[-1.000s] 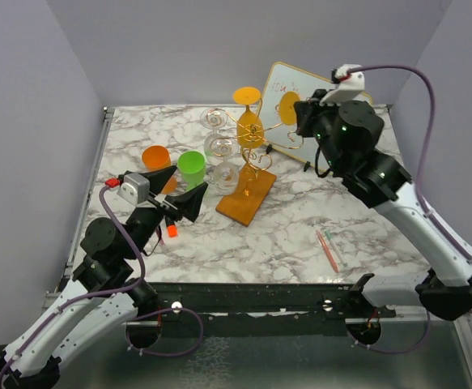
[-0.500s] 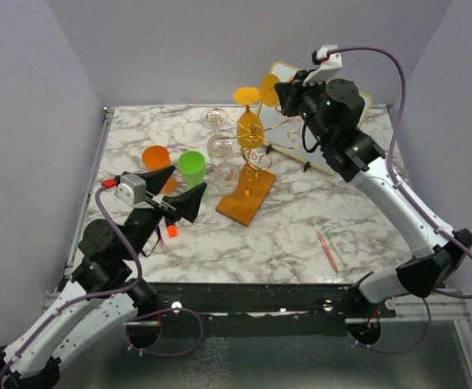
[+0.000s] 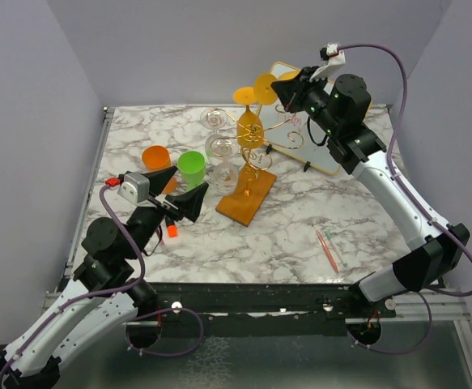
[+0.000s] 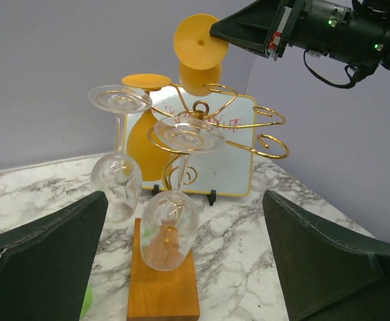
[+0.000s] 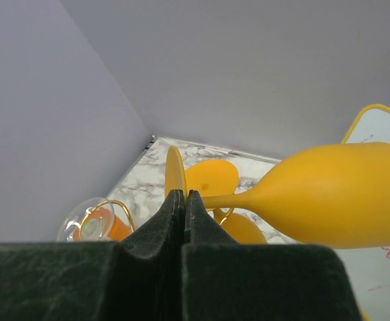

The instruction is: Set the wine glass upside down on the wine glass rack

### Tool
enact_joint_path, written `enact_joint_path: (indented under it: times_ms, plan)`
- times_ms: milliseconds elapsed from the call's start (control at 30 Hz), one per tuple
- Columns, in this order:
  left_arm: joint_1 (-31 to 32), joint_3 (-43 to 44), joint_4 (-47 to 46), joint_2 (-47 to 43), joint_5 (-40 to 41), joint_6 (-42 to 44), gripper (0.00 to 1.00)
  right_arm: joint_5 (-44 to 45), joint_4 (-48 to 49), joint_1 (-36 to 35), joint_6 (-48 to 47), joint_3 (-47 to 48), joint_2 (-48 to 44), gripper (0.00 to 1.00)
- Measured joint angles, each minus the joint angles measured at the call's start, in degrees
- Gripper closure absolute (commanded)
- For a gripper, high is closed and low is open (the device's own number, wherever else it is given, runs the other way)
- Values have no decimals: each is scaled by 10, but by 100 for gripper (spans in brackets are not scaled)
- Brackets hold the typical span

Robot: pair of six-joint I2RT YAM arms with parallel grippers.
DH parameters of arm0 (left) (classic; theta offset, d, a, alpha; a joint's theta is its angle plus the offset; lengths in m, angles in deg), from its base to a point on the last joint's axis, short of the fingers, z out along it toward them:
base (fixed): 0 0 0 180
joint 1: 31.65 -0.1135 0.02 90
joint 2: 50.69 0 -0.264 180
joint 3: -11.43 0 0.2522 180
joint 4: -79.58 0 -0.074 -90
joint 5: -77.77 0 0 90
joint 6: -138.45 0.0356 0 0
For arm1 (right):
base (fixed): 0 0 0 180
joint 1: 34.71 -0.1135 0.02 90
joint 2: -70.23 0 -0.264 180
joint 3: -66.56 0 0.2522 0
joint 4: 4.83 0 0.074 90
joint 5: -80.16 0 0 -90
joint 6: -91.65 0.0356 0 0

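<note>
The job is about half done, by my reading: the wine glass (image 5: 335, 194) is lifted and brought up to the wine glass rack (image 3: 248, 198), but not yet hung. The right end effector (image 5: 183, 198) is clamped tight on the stem just behind the foot and holds the glass in the air, roughly on its side – foot toward the rack, bowl away from it – at about 1 o'clock from the central post and above the top of the wire. An orange glass (image 3: 250, 130) and two clear glasses (image 4: 116, 177) hang on the rack bowl-down, while the scroll arms (image 4: 269, 118) on the whiteboard (image 4: 231, 167) side look free. What remains is turning the glass bowl-down, sliding the stem into a free scroll and letting go. The left end effector (image 3: 189, 177) stands wide apart, holding nothing, high over the surface (image 3: 300, 227) at about 8 o'clock from the rack.
</note>
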Motion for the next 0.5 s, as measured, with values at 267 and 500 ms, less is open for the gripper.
enact_joint_path:
  times_ms: [267, 500]
  plan:
    - [0, -2, 1, 0, 0, -2, 1, -59, 2, 12, 44, -10, 7, 99]
    - [0, -2, 1, 0, 0, -2, 1, -90, -4, 19, 101, -14, 7, 99]
